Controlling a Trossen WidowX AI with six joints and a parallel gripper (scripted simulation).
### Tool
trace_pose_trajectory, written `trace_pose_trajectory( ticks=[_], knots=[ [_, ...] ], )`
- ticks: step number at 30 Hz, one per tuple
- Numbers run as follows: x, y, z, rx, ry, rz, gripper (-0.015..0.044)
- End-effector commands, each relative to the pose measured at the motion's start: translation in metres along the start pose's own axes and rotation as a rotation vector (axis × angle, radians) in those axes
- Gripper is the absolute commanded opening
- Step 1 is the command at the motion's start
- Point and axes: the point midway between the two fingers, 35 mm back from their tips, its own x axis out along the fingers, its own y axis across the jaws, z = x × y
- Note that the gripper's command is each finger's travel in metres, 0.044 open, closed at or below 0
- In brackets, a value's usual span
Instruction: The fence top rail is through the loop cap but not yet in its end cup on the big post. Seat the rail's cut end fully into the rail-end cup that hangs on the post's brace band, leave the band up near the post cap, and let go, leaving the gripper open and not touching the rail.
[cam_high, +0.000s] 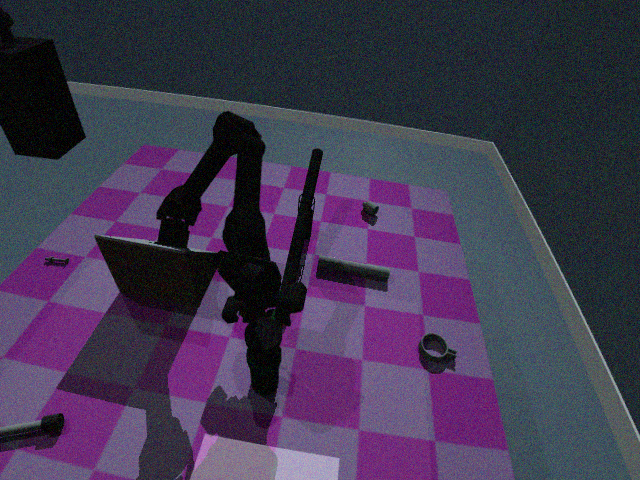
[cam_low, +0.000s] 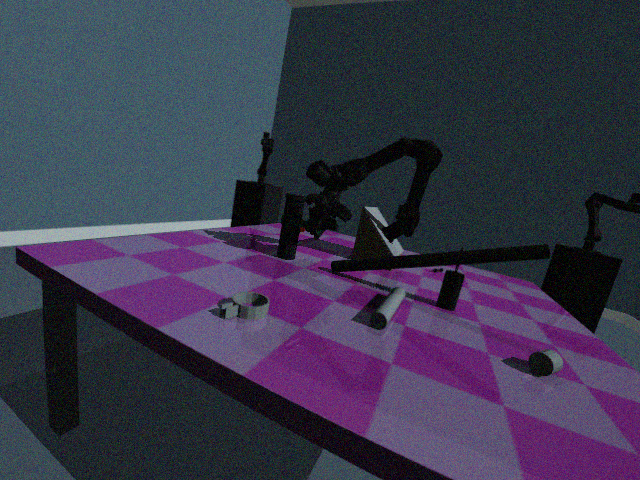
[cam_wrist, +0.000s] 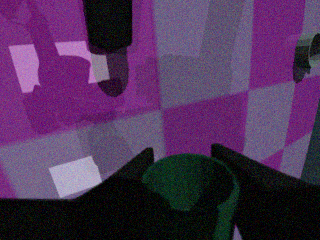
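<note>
The dark rail (cam_high: 310, 186) (cam_low: 491, 256) (cam_wrist: 109, 25) slopes over a short post (cam_low: 450, 290). Its near end hangs above the table, apart from the big post (cam_high: 266, 365) (cam_low: 290, 229). My gripper (cam_high: 268, 312) (cam_low: 309, 219) (cam_wrist: 182, 152) is beside the upper part of the big post, shut on the rail-end cup (cam_wrist: 172, 180). The cup looks dark green and its open mouth shows between the fingers. In the wrist view the rail's end is ahead and left of the cup, with a gap between them. The brace band cannot be made out in the dark.
A tilted panel (cam_high: 160, 273) (cam_low: 368, 245) stands by the arm's base. A pale cylinder (cam_high: 352, 269) (cam_low: 391, 307), a ring clamp (cam_high: 421, 349) (cam_low: 254, 312) and a small cap (cam_high: 370, 207) (cam_low: 554, 360) lie on the checkered table. A dark-headed rod (cam_high: 51, 425) lies at front left.
</note>
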Motion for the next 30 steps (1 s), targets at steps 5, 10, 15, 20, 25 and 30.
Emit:
trace_pose_trajectory(
  ticks=[5, 10, 15, 20, 25, 30],
  knots=[
    [0.0, -0.001, -0.001, 0.016, 0.009, -0.002, 0.0],
    [0.0, -0.001, 0.0, 0.01, 0.003, -0.002, 0.0],
    [0.0, -0.001, 0.0, 0.01, 0.003, -0.002, 0.0026],
    [0.0, -0.001, 0.0, 0.01, 0.003, -0.002, 0.0157],
    [-0.001, -0.002, 0.001, 0.01, 0.003, -0.002, 0.0289],
    [-0.01, -0.008, 0.012, 0.009, 0.003, -0.002, 0.042]
  ],
)
